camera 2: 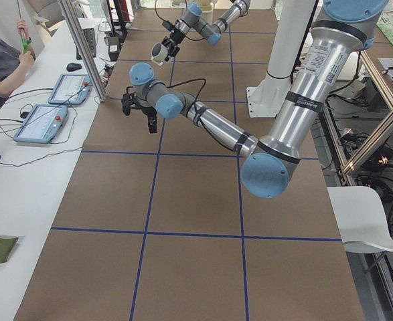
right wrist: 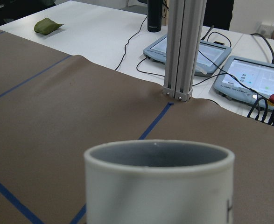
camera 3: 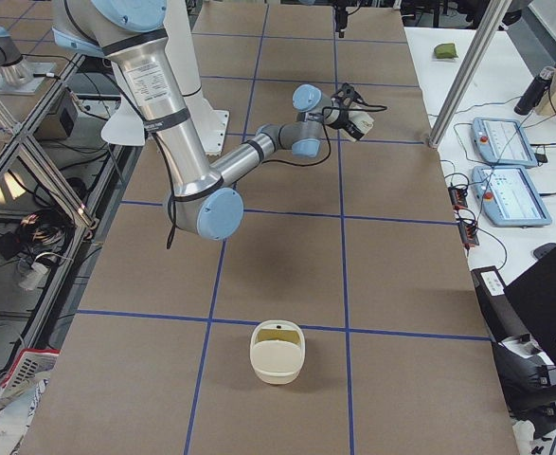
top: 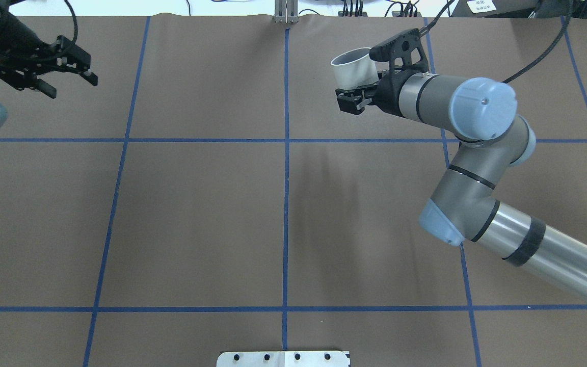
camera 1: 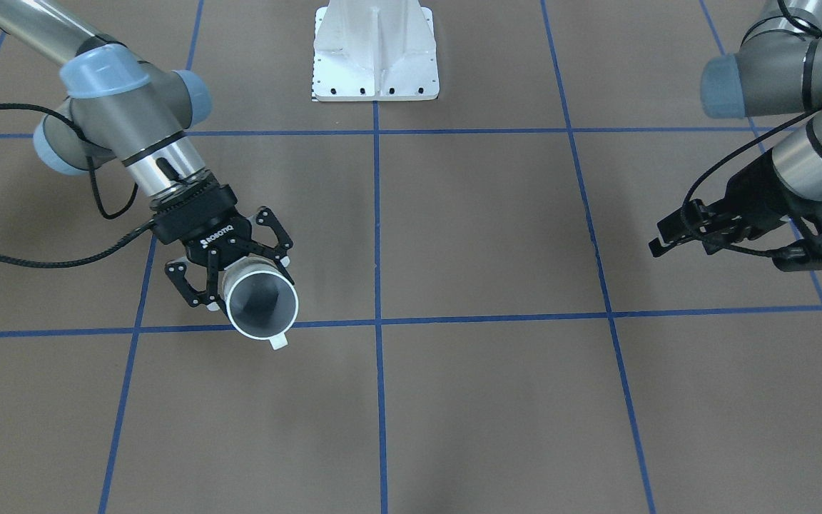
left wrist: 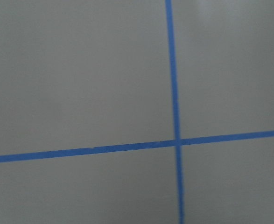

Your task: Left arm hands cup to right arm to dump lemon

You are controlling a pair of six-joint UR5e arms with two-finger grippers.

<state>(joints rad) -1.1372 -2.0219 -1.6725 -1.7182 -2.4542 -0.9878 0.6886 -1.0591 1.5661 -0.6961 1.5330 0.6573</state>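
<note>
My right gripper (camera 1: 240, 275), the boxy black one that reads ROBOTIQ, is shut on the white cup (camera 1: 262, 303) and holds it above the table, tilted, mouth away from the robot. The cup's grey inside shows no lemon. The cup also shows in the overhead view (top: 354, 66), in the side views (camera 2: 157, 51) (camera 3: 361, 121) and close up in the right wrist view (right wrist: 160, 186). My left gripper (camera 1: 668, 239), skeletal and black, is open and empty far across the table (top: 72, 81). The left wrist view shows only brown table and blue tape. No lemon shows clearly in any view.
A cream-white container (camera 3: 278, 353) with a yellowish inside sits on the table near its right end. The white robot base (camera 1: 375, 50) stands mid-table at the robot's side. An aluminium post (right wrist: 181, 46) and tablets (right wrist: 249, 74) stand beyond the far edge. An operator (camera 2: 2, 63) sits there.
</note>
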